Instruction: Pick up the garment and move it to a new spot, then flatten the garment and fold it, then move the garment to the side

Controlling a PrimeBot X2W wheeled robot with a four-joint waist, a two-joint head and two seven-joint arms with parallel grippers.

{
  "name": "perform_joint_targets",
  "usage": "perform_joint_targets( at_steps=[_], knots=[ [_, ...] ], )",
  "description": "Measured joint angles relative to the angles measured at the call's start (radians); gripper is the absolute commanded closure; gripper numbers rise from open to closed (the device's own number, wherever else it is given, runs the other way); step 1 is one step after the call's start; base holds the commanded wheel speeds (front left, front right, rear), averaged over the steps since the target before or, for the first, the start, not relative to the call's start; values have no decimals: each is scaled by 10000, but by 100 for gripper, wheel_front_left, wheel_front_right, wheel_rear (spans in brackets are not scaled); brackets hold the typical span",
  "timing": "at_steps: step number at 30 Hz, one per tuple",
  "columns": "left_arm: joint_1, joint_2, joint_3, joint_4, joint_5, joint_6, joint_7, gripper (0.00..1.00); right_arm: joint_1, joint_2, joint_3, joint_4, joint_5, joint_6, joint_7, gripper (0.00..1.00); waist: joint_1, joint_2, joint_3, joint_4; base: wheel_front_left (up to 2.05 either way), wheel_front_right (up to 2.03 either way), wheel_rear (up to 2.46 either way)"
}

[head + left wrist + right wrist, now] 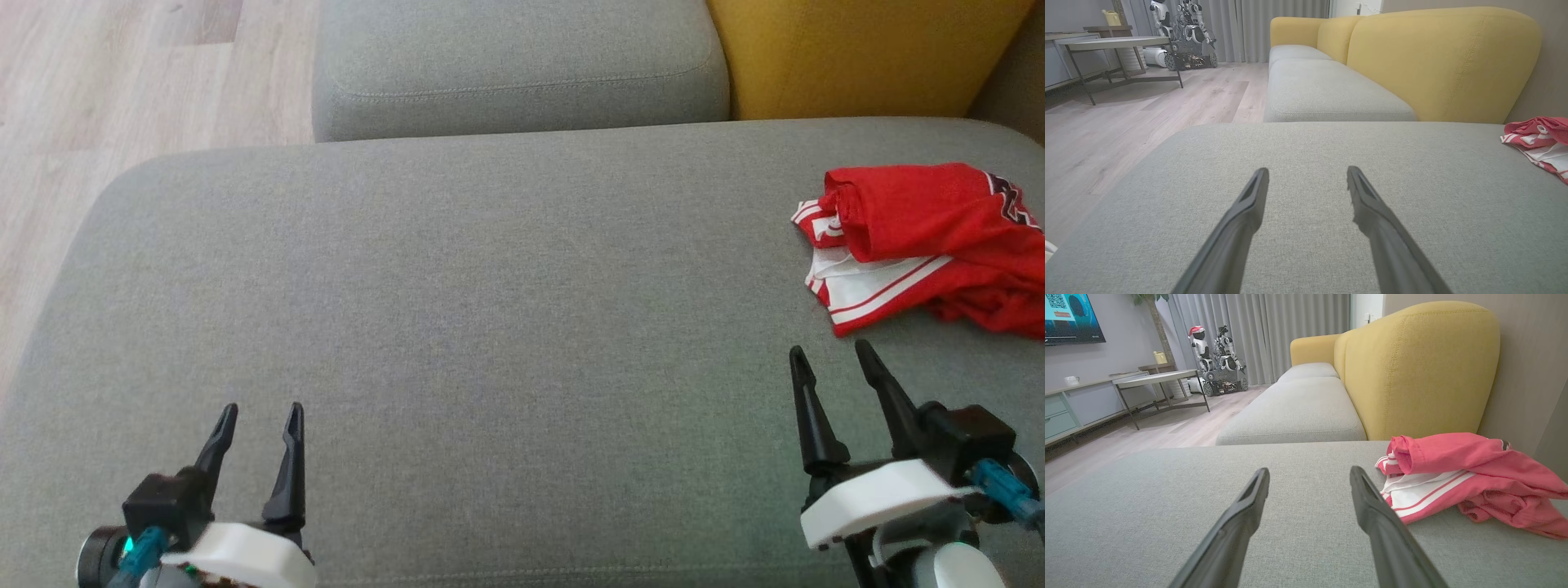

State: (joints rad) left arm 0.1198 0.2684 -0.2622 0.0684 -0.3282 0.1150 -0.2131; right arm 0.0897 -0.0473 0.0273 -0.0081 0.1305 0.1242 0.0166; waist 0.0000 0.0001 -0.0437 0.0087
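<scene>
Open seat ahead of both hands; clutter only at the far right.

The grey seat [457,310] lies bare from the left hand [263,407] across to the right hand [829,349], both at its near edge with fingers spread, leaving a broad lane straight ahead of each. The garment [922,245], a crumpled red-and-white heap, blocks the right far corner, just beyond the right hand and apart from its fingertips. Behind it the yellow backrest [857,57] rises as a wall. A second cushion [522,65] butts against the seat's far edge. On the left the seat drops off to the wood floor [98,98].
</scene>
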Motion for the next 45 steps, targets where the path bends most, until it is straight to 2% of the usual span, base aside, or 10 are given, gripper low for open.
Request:
perform_joint_targets(
  at_steps=[23, 24, 29, 45],
  knots=[
    [1, 67, -169, 12, -102, 54, 0, 0, 35, 4, -42, -2, 2, 0, 8, 0, 0, 0, -35, 46, 0, 0, 0],
    [1, 67, -178, 15, -102, 54, 0, 100, 35, 4, -42, -2, 2, 0, 10, 100, 0, 0, -36, 51, 0, 0, 0],
    [413, -247, -332, 767, -190, 29, 10, 100, 402, 15, 6, 849, 104, -2, 15, 100, 0, 0, -28, 53, 0, 0, 0],
    [306, -424, -23, 947, -1881, -268, 372, 100, 415, 8, -15, 1080, 2090, -2, 15, 100, 0, 0, 37, 34, 0, 0, 0]
  ],
)
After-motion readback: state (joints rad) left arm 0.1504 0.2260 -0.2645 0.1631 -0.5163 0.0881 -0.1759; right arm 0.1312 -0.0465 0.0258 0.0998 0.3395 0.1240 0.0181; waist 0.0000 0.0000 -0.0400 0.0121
